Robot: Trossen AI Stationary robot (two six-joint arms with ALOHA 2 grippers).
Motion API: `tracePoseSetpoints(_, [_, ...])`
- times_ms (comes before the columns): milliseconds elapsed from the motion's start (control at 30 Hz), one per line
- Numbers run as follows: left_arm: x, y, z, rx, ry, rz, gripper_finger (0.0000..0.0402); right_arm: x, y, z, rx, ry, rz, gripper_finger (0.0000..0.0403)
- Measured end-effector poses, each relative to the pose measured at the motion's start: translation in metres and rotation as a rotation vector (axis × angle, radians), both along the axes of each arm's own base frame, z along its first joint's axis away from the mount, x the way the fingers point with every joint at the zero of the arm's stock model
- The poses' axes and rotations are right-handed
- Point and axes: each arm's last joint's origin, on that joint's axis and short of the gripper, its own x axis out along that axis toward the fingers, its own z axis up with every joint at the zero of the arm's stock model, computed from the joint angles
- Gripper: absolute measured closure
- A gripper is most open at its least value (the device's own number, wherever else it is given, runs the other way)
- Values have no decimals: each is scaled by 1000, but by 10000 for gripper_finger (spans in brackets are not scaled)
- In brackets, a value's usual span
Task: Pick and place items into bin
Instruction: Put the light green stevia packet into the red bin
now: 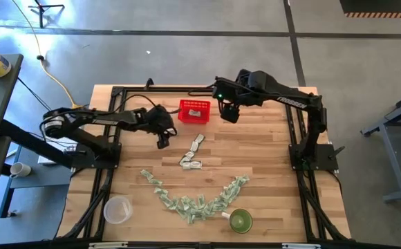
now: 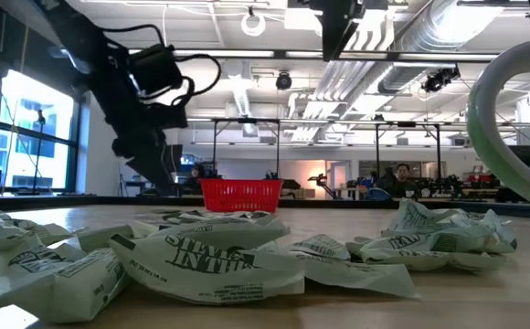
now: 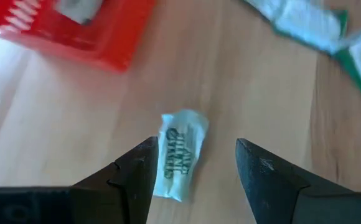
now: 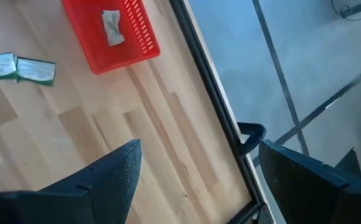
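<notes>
Green-and-white paper piece (image 3: pixel 182 152) lies on wood between the left gripper's (image 3: pixel 193 171) part-open, empty jaws.

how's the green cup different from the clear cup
The green cup is green inside with a white handle; the clear cup is see-through and pale. The green cup sits at the right end of the curved row of packets, touching or nearly touching them; the clear cup stands apart on the left, and looks a little wider. Both are round, on the near side of the table.

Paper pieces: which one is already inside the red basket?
The single piece lying on the floor of the red basket; all the others lie on the table.
</notes>
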Motion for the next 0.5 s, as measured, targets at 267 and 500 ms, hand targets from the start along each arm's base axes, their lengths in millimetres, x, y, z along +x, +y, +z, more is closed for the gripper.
tracePoseSetpoints(267, [2,1,-17,-23,79,-11,158,-3,23,-9,101,0,44,89])
tracePoseSetpoints(500, [2,1,-16,-17,76,-5,171,-83,43,-51,166,-128,-130,89])
